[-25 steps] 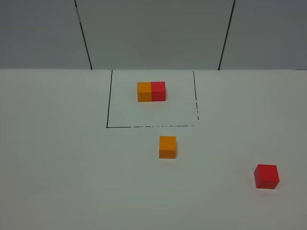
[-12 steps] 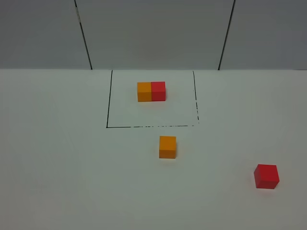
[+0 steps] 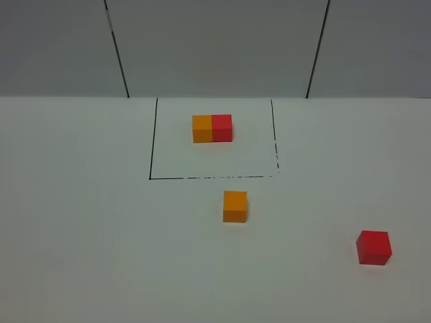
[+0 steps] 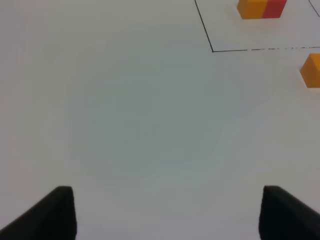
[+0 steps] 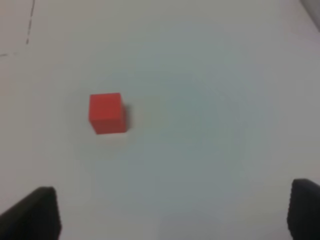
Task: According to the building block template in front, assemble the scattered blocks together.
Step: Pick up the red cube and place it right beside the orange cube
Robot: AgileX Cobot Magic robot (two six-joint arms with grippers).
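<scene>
We are holding left end effector [image 4: 170, 215] and right end effector [image 5: 170, 212] wide, empty. For the red cube [image 5: 106, 113] (well apart from the orange cube [image 3: 235, 206]), we are favouring a square, centred approach.

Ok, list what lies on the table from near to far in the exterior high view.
red cube → orange cube → front line of the black frame → template pair
</scene>
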